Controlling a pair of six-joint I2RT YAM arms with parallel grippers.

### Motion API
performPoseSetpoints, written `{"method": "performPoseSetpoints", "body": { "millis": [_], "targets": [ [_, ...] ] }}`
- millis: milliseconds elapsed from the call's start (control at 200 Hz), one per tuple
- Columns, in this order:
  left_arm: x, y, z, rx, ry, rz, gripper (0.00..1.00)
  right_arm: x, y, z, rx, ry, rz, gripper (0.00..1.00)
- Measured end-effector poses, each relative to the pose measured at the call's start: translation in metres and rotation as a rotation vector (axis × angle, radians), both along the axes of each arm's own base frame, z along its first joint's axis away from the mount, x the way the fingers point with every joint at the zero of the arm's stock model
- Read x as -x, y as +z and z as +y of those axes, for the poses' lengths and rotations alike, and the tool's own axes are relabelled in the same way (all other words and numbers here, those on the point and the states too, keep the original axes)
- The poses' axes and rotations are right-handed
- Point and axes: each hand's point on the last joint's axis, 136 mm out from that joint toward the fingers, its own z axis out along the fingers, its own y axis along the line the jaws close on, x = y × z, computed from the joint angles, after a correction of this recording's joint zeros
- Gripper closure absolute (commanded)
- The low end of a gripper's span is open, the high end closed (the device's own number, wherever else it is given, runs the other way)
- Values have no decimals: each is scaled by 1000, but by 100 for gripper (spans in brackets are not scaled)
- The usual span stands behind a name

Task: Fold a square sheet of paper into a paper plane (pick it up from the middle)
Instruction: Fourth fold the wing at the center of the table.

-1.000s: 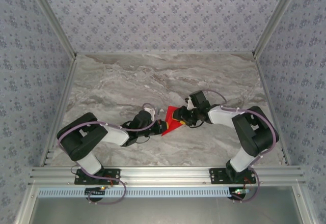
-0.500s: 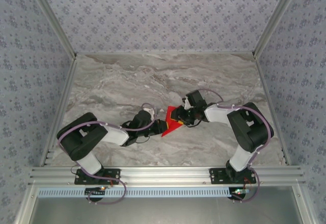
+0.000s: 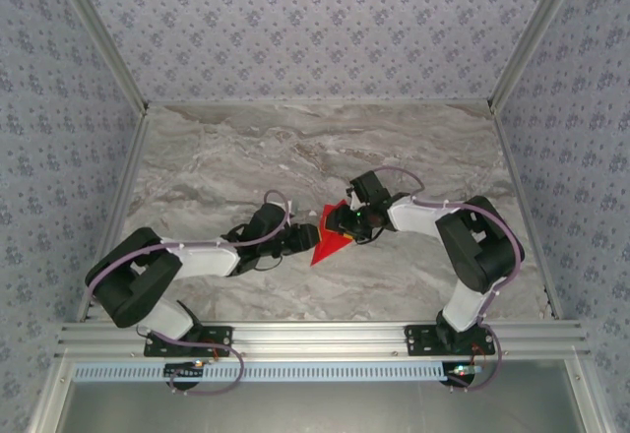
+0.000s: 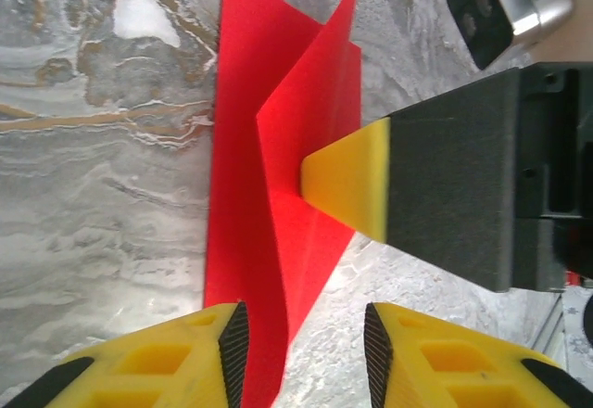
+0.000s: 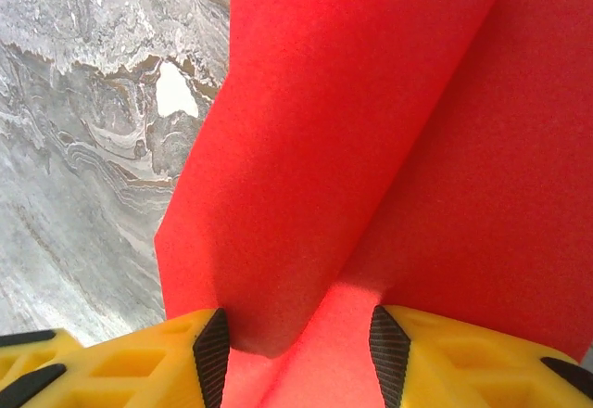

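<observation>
A grey marble-patterned table with brownish veins sits between walls papered in a small grey-blue floral print. A bare aluminium rail runs along its near edge.

Both arms, left arm and right arm: white link shells, black joint housings. A lilac cable loops along each. Black base plates with tiny lights nearby, possibly green. Left pincer and right pincer: yellow latticed fingers, black inner pads.
</observation>
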Motion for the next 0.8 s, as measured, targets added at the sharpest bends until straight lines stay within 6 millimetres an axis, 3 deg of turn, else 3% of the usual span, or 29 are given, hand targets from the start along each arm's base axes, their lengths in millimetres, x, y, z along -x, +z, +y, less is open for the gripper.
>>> {"method": "performPoseSetpoints", "body": {
  "millis": [120,410,799],
  "targets": [
    [1,4,-4,16,-20,3,62,-1,-1,0,7,-4,8,48],
    [7,-3,-17,30,-92,32,81,-2,-2,0,12,-37,42,48],
    [4,-12,-23,14,-102,57,86,-4,-5,0,25,-82,83,51]
  ]
}}
